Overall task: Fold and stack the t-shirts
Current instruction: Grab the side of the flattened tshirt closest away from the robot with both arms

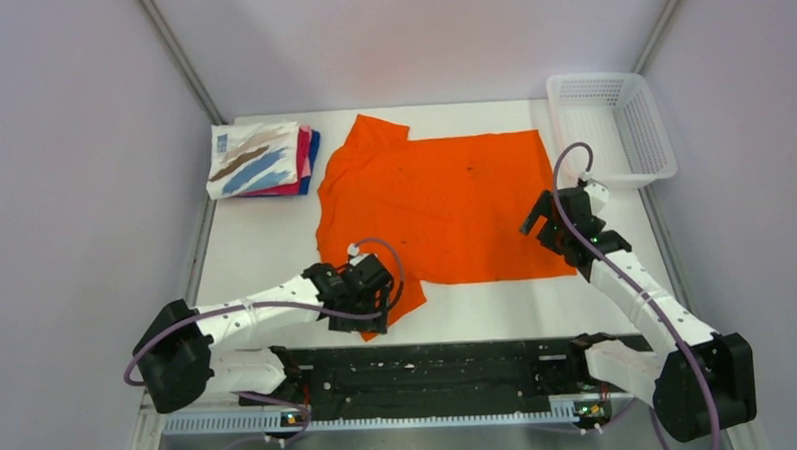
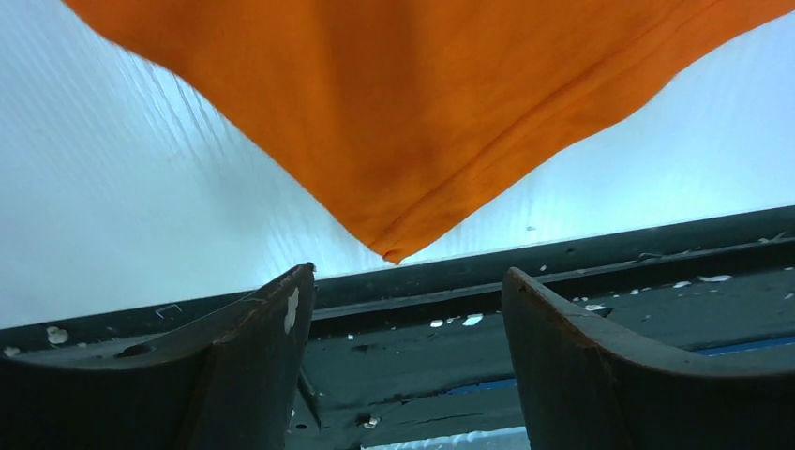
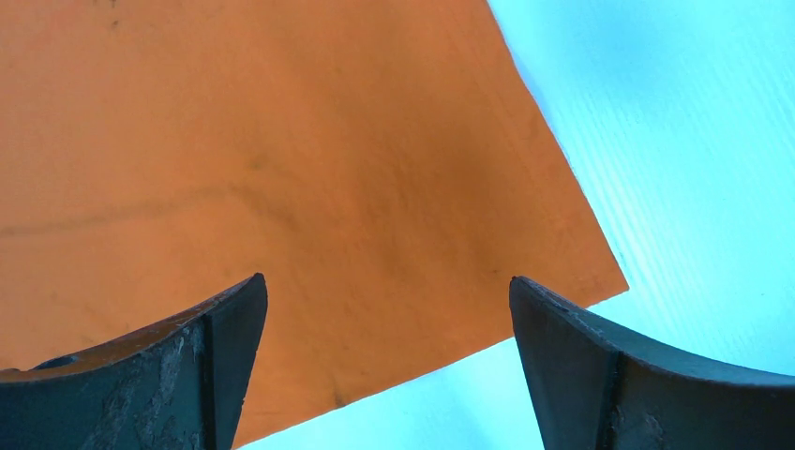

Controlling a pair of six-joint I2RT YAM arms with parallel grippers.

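Orange t-shirt (image 1: 444,203), soft flat cloth

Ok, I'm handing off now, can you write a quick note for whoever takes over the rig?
Left pincer: open, at the near sleeve tip of the orange t-shirt, nothing held.
Right pincer: open, over its near-right corner, nothing held.
The orange one lies spread flat mid-table. Folded stack sits far left, brush-stroke print tee on top.
Done: the stacked tees.
Left: fold the orange one and add it to the stack.
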